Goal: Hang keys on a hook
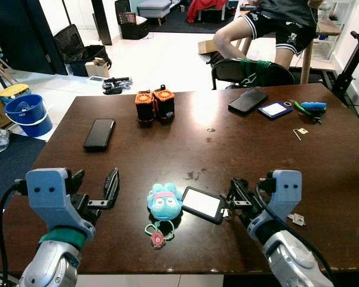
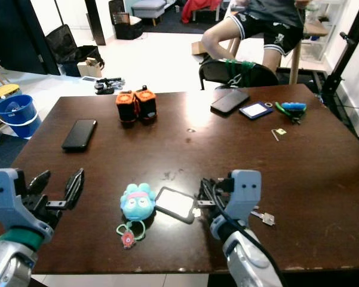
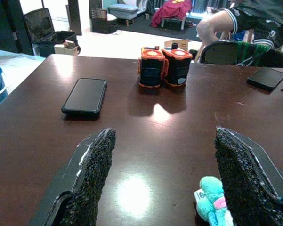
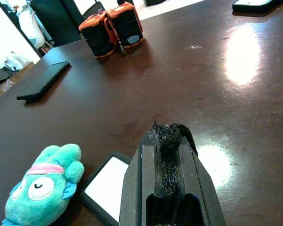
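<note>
Nothing hangs yet: plush keychain (image 1: pixel 164 203) lies on table (image 1: pixel 322 161), left tool (image 1: pixel 95 191) wide open, empty; right tool (image 1: pixel 234 192) closed, empty, beside card holder (image 1: pixel 202 204).

Dark desk (image 1: pixel 167 149) with plush keychain seen from above.
The turquoise plush keychain (image 1: pixel 163 204) is placed beside a card holder (image 1: pixel 202 204); the left end effector (image 1: pixel 95 190) is held open, the right end effector (image 1: pixel 236 194) is closed near the card holder.
</note>
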{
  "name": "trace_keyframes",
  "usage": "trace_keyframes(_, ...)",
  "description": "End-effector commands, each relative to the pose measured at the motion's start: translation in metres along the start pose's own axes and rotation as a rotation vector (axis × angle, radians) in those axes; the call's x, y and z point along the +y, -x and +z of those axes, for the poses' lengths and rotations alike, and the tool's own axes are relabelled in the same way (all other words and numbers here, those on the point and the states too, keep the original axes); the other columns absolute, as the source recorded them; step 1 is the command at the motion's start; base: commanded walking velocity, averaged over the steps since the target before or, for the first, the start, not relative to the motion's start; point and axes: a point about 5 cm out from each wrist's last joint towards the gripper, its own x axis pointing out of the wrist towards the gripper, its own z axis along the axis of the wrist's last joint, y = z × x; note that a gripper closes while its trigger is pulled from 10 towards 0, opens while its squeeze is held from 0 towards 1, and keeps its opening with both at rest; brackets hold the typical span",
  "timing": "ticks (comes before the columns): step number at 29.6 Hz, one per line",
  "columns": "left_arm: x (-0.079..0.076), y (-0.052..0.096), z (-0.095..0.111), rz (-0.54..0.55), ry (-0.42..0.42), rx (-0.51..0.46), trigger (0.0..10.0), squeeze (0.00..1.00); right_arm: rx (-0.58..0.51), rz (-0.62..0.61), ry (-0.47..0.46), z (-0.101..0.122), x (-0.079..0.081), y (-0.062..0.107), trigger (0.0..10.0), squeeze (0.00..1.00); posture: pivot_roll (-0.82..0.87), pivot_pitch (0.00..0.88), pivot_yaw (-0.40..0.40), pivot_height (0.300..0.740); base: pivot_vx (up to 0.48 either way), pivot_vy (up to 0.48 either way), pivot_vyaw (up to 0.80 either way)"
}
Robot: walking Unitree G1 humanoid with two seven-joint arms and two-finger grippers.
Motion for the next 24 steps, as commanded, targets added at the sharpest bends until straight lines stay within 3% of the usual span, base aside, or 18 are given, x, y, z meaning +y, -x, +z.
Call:
trace_keyframes(1,0.0025,0.0042,-0.0004,0.006,-0.002,0.012,10.0,0.0,0.011,0.011,-0.017,-0.0024,0.0033,0.0033,10.0,0.0,-0.18,0.114,0.175,0.74,-0.352,0.0,0.0)
trace_keyframes(24,0.0016,0.0061,-0.0009,-0.005,0.0,0.024,10.0,0.0,0.019,0.009,-0.02,-0.004,0.0046,0.0056,10.0,0.0,-0.17,0.117,0.181,0.74,-0.352,0.0,0.0)
